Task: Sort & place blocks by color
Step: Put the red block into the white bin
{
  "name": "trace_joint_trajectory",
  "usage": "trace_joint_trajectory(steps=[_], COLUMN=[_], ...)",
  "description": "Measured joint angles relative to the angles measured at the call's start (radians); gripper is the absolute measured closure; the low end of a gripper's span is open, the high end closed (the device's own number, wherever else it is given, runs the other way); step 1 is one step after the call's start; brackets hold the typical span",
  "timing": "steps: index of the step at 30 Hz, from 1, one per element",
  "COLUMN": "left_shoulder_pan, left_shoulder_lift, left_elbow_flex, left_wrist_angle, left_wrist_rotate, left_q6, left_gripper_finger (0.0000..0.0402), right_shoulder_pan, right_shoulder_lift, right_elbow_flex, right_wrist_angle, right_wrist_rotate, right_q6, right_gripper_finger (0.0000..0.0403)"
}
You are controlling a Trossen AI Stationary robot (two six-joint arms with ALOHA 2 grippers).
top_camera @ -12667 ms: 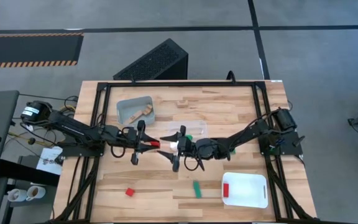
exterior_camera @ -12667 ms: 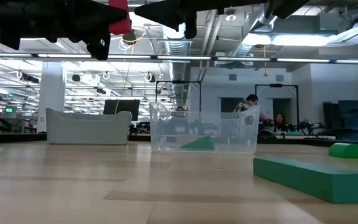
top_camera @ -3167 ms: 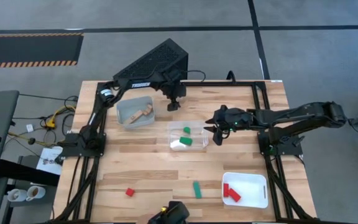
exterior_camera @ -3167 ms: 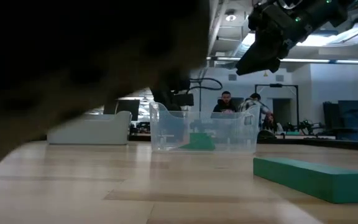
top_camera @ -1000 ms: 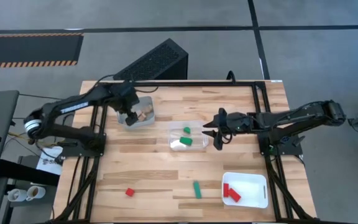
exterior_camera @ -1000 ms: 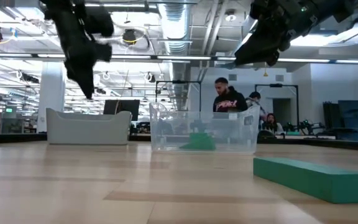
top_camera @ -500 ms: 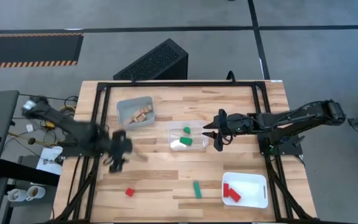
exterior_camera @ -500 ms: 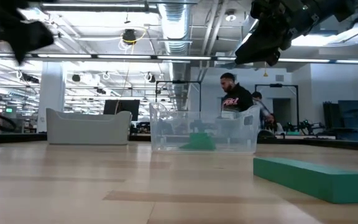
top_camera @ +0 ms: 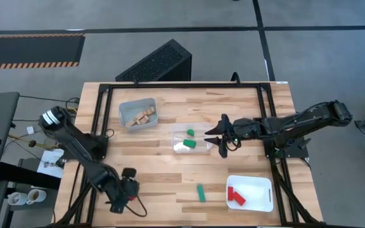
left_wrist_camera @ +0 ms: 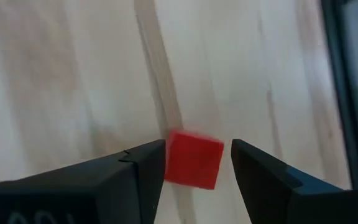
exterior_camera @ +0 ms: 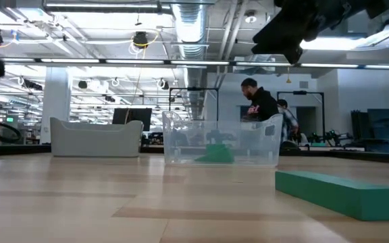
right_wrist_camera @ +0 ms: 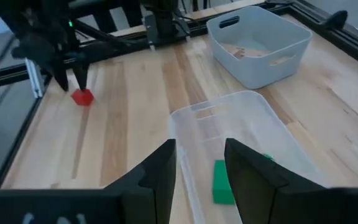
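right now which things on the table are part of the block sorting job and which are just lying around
Part of the job:
small red cube between the open left gripper fingers
long green bar
green blocks
red blocks
pale wooden blocks

Just lying about:
black perforated box

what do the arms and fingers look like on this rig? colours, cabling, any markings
Both arms are dark, near-black jointed links. The left arm has a pale round cap at its shoulder joint; a black cable loops beside the left gripper. The right gripper ends in two dark tapered fingers with flat inner faces. The left fingers are matte black, with stepped edges. No readable markings show.
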Motion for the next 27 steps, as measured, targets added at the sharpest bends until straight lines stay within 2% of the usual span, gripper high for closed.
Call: trace_joint_trajectory(steps=[7, 12, 14, 17, 19, 21, 23, 27], left_shoulder_pan=[0.000, 0.001, 0.005, 0.022, 0.039, 0.060, 0.090, 0.177], left_shoulder_lift=[0.110, 0.124, 0.124, 0.115, 0.091, 0.039, -0.026, -0.156], left_elbow_flex=[0.000, 0.002, 0.002, 0.003, 0.005, 0.022, 0.028, 0.025], left_wrist_angle=[0.010, 0.006, 0.009, 0.013, -0.023, -0.066, -0.090, -0.040], left_wrist_rotate=[0.101, 0.089, 0.068, 0.056, 0.040, -0.018, -0.118, -0.406], left_q6=[0.010, 0.017, 0.011, 0.009, 0.036, 0.077, 0.126, 0.313], left_gripper_finger=[0.0236, 0.0240, 0.0255, 0.0299, 0.0302, 0.0302, 0.0302, 0.0302], right_shoulder_pan=[0.025, 0.026, 0.026, 0.027, 0.034, 0.050, 0.068, 0.090], right_shoulder_lift=[0.000, 0.000, 0.000, 0.000, 0.000, 0.000, 0.000, 0.000], right_elbow_flex=[0.000, 0.000, 0.000, 0.000, 0.000, 0.005, 0.013, 0.014], right_wrist_angle=[0.003, 0.009, 0.011, 0.017, 0.044, 0.090, 0.142, 0.214], right_wrist_rotate=[0.001, 0.009, 0.026, 0.027, 0.027, 0.025, 0.023, 0.024], right_q6=[0.023, 0.023, 0.023, 0.023, 0.036, 0.046, 0.039, 0.038], right_gripper_finger=[0.0244, 0.0244, 0.0244, 0.0244, 0.0244, 0.0244, 0.0244, 0.0242])
